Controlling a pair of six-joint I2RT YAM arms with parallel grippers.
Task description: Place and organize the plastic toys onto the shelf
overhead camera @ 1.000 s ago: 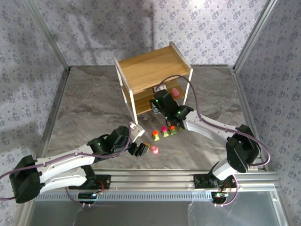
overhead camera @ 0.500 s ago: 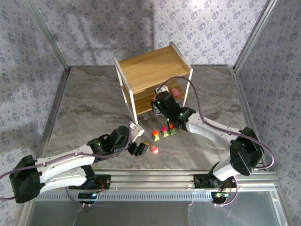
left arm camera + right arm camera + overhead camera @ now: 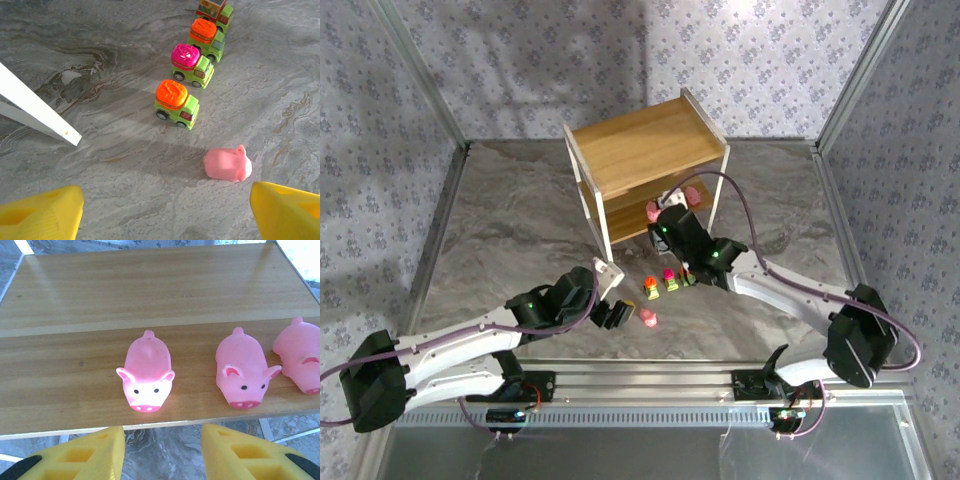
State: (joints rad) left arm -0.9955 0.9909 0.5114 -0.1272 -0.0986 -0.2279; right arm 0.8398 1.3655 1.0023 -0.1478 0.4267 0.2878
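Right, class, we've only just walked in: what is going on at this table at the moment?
Two robot arms are sorting small toys onto a wooden shelf. The right hand is open and empty in front of its lower board, where three pink pigs stand side by side. The left hand, also open, hovers over the table, where a fourth pig and a row of four trucks wait.

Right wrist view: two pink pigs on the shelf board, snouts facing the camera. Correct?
Not two, three. The right wrist view shows a left pig, a middle pig and a third pig, cut by the right edge, all on the shelf board, snouts facing the camera.
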